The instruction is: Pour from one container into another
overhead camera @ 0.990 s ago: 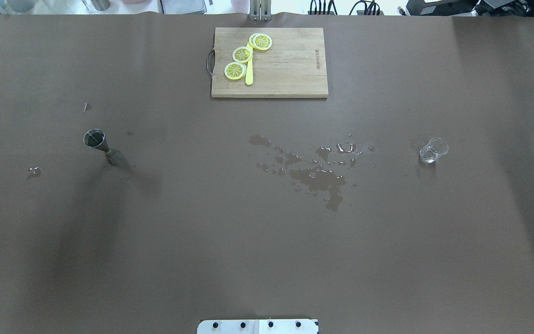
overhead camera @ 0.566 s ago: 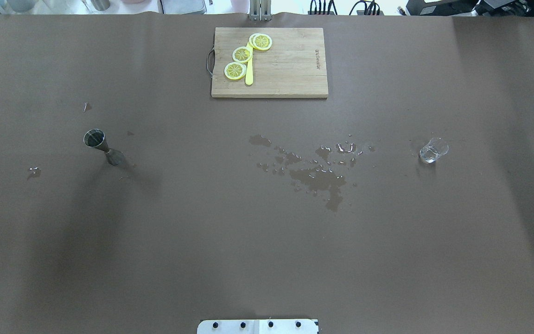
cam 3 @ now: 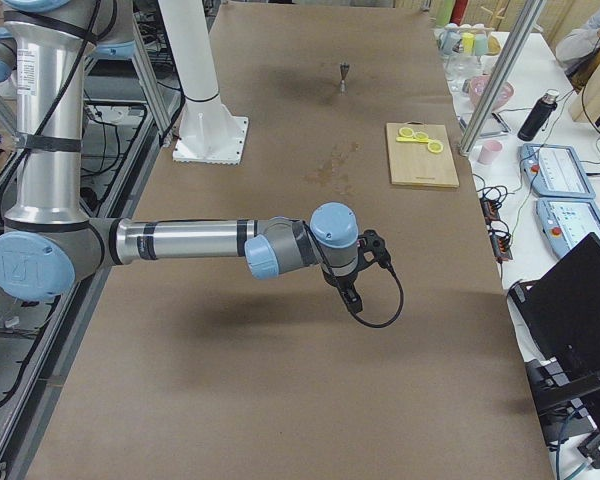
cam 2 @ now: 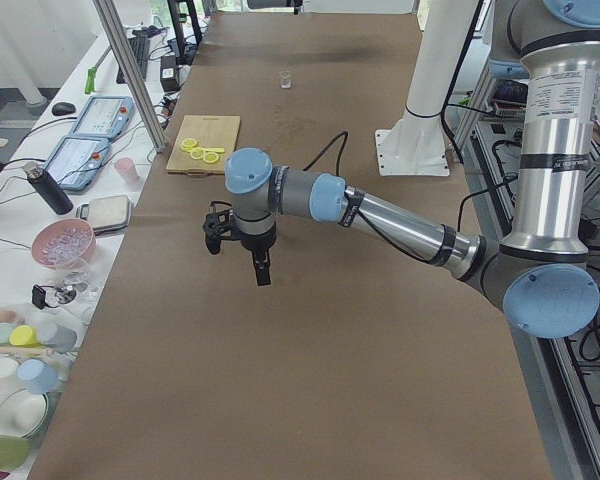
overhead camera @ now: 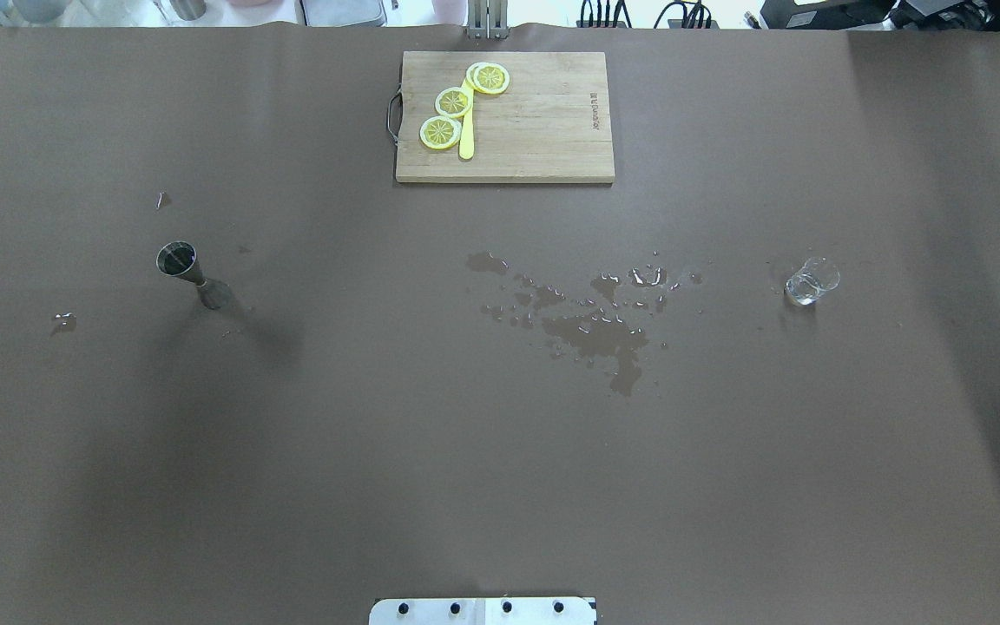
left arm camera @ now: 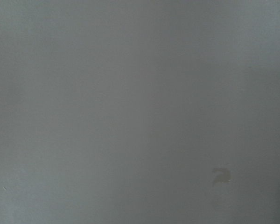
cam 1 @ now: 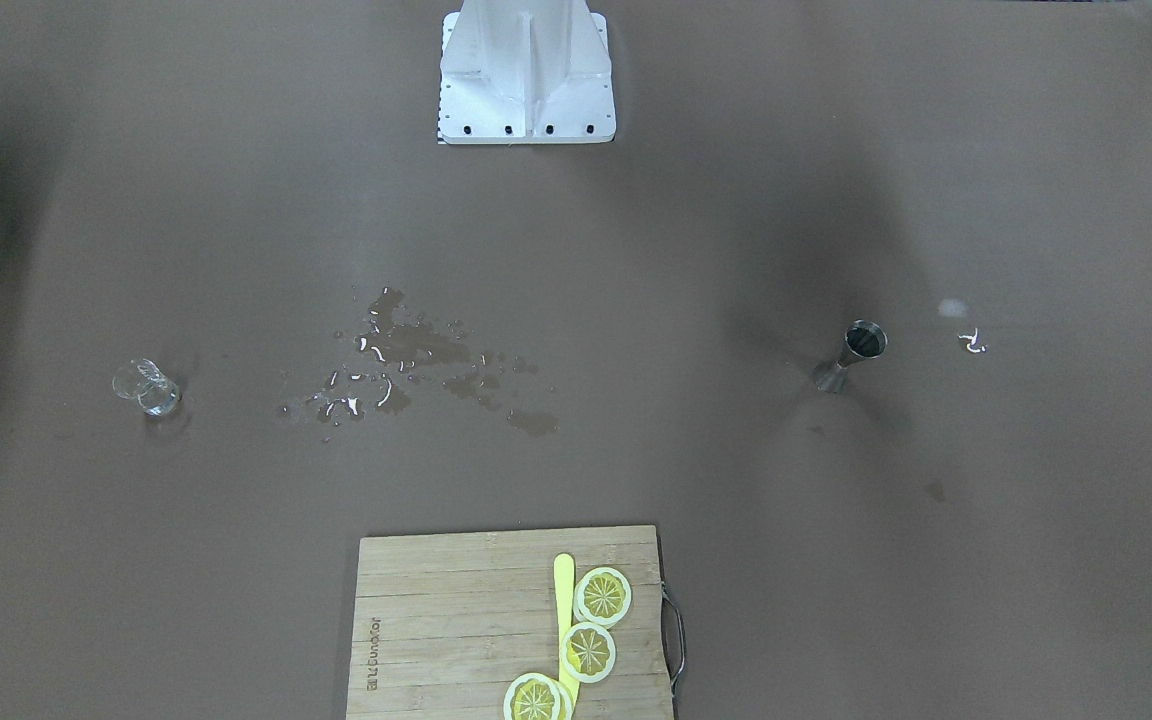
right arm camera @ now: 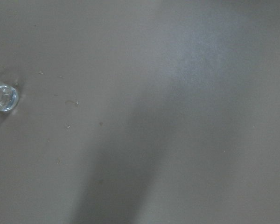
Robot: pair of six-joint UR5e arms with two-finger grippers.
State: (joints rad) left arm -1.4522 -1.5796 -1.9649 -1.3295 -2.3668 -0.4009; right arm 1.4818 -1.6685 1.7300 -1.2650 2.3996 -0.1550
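Observation:
A steel jigger (overhead camera: 189, 276) (cam 1: 851, 355) (cam 3: 343, 75) stands upright on the robot's left side of the brown table. On the robot's right side stands a small clear glass (overhead camera: 811, 281) (cam 1: 146, 387) (cam 2: 285, 79), which also shows at the left edge of the right wrist view (right arm camera: 2, 97). Both arms hover over the table's ends, far from both containers. My left gripper (cam 2: 238, 258) and right gripper (cam 3: 352, 290) show only in the side views. I cannot tell whether either is open or shut.
A spilled puddle (overhead camera: 595, 325) (cam 1: 406, 360) lies between the two containers. A wooden cutting board (overhead camera: 535, 121) (cam 1: 456, 620) with lemon slices (overhead camera: 454, 102) and a yellow knife sits at the far middle. Small droplets (cam 1: 973, 343) lie near the jigger.
The jigger, glass and board have not moved. Only the arms have shifted.

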